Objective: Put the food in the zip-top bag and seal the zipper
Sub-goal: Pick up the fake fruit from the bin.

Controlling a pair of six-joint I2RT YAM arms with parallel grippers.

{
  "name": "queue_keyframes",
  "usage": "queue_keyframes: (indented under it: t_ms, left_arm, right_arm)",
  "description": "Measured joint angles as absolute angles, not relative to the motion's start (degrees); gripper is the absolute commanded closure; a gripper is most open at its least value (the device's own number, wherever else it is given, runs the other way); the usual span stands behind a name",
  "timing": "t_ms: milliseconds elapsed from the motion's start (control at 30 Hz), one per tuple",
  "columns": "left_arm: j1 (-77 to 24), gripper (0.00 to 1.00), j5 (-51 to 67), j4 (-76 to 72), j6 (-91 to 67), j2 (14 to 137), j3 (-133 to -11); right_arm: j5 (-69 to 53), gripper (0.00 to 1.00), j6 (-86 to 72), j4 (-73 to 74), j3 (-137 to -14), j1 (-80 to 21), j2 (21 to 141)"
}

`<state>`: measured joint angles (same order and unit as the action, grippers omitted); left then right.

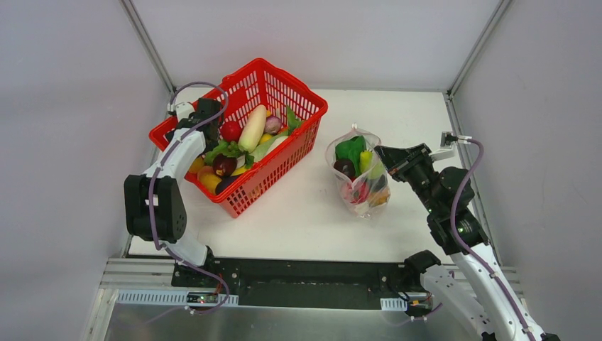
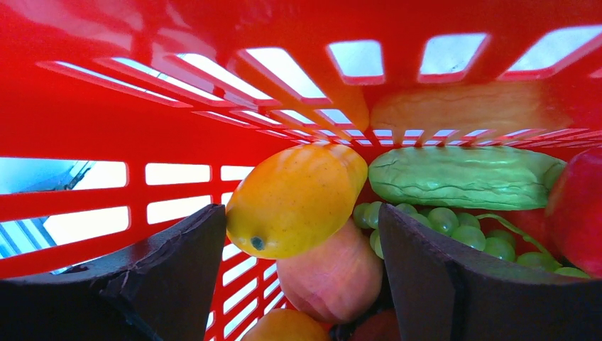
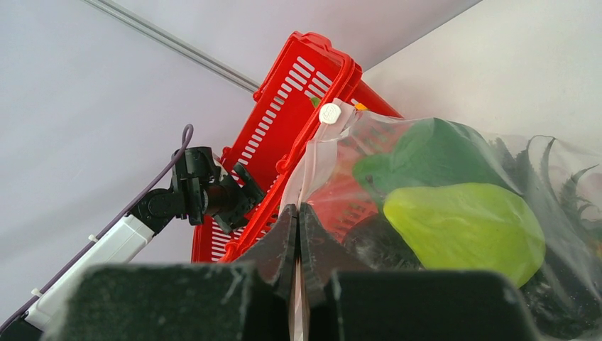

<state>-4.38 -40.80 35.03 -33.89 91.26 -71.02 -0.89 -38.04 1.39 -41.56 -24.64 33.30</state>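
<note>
Top external half hides the left gripper [image 2: 302, 210], spread inside the basket [image 1: 273, 174]; right gripper [image 3: 299, 217] pinches the zip-top bag [image 3: 323, 153].

Glossy red plastic basket [image 1: 313, 108], clear shiny plastic zip-top bag [image 1: 360, 201], matt rough black fingers [image 2: 162, 285]

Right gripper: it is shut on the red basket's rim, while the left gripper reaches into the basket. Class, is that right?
No: the right wrist view shows the right gripper shut on the edge of the zip-top bag, not the basket.
</note>
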Motion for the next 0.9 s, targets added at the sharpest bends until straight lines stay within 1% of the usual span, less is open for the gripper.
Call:
queue_keyframes:
  t_ms: [267,567,767,833,900]
  left_arm:
    - [-4.08,0.16,-39.18,34.17,-34.00,91.70,-69.78]
    - [-4.08,0.06,-35.94,32.36,-36.84,88.31,-67.57]
    - [-4.05,0.07,-34.50,33.36,-37.32,89.93,-68.40]
    - [-4.01,0.11,-34.52,33.65,-37.67,91.61,-68.64]
    - [-4.10,0.19,-34.52,33.93,-38.02,93.01,-68.64]
  right_arm:
    - [-0.89,1.00,-38.04,1.43,-41.56,-24.64,33.30]
    - [-0.89,1.00,-38.04,1.45,-41.56,-24.64,33.30]
    - [-0.89,1.00,-38.04,1.45,-41.56,-24.64,33.34]
    - [-0.91,1.00,-38.02,1.48,-41.56,-24.64,33.47]
    - [-0.91,1.00,-38.02,1.48,-41.56,-24.64,33.63]
